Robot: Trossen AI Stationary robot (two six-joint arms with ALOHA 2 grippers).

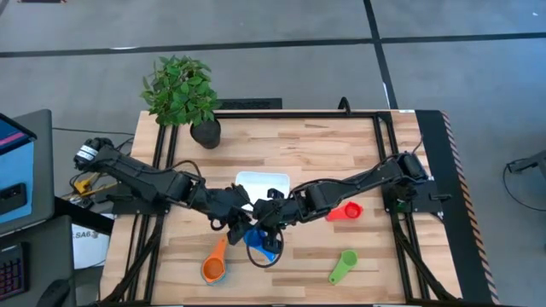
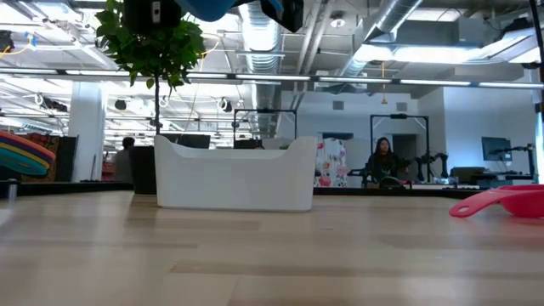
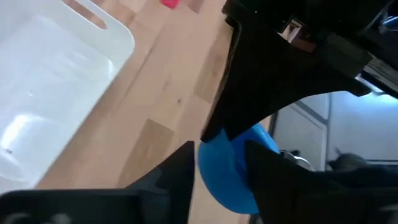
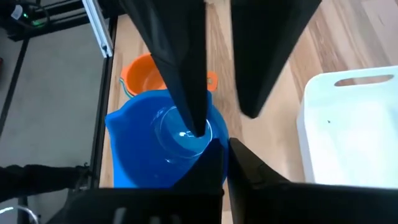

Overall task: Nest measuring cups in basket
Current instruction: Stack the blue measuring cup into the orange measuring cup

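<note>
A blue measuring cup (image 4: pixel 140 149) hangs between my two grippers, above the table's near middle (image 1: pixel 260 243). My left gripper (image 1: pixel 241 223) comes from the left and my right gripper (image 1: pixel 271 223) from the right, and only the right one is shut on it. In the low view the blue cup (image 2: pixel 212 8) is up at the top edge, clear of the tabletop. The white basket (image 1: pixel 262 183) stands just beyond them. The orange cup (image 1: pixel 215 264), green cup (image 1: pixel 343 266) and red cup (image 1: pixel 345 211) lie on the table. No yellow cup shows. My left gripper is open around the blue cup's wall (image 4: pixel 214 127), not yet gripping it. One finger (image 4: pixel 189 106) reaches down into the bowl and the other finger (image 4: pixel 267 68) stays outside the rim. The cup is lifted clear of the table. My right gripper is shut on the near side of the blue cup (image 4: pixel 211 149). Its own fingers (image 4: pixel 261 180) cover the place of contact, so I cannot tell which part it has. The cup sits open side up, off the table.
A black plant pot (image 1: pixel 205 132) with a leafy plant stands at the far left of the table. The black frame rails (image 1: pixel 384 145) run along both sides. Bare wood lies to the right of the basket and along the near edge between the orange and green cups.
</note>
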